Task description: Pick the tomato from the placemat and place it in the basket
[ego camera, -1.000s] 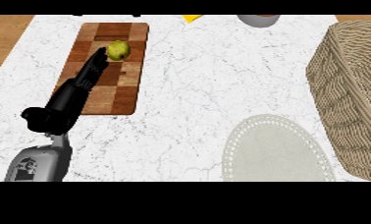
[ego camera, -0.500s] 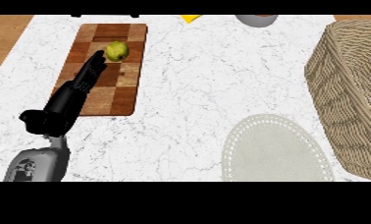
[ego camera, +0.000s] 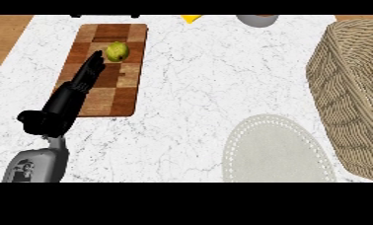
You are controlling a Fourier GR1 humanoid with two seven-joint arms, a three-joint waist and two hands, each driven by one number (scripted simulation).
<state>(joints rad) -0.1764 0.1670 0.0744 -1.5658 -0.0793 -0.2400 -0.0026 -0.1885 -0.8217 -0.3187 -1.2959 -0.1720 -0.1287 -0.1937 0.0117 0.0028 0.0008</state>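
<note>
Almost nothing has moved since the earlier frame: the left hand (ego camera: 73, 95) lies in the same place on the wooden board (ego camera: 128, 78), and the fruit has not rolled.

Nearest, at the low left corner, the grey forearm (ego camera: 36, 162) comes in over the white marble counter (ego camera: 189, 81). From it the black left hand stretches up along the left half of the board. Its fingers (ego camera: 93, 63) are straight and together, so the hand is released and holds nothing. The right hand does not show.

Right of the board and low down, well apart from it, lies a pale round placemat (ego camera: 273, 150). Nothing sits on it.

Farther up the board sits the task's thing, a small yellow-green fruit (ego camera: 116, 51). It rests on the board, near the board's far end, not on the placemat. It lies just past the fingertips and a little to their right. The tips come very close to it, but I cannot tell if they touch.

Far right of the board, at the counter's right edge, stands the woven basket (ego camera: 346, 91). It is well apart from the fruit and the hand.

Past the board's far end, to its right, a yellow thing (ego camera: 191, 18) and a grey bowl (ego camera: 256, 20) peek in at the counter's far edge.
</note>
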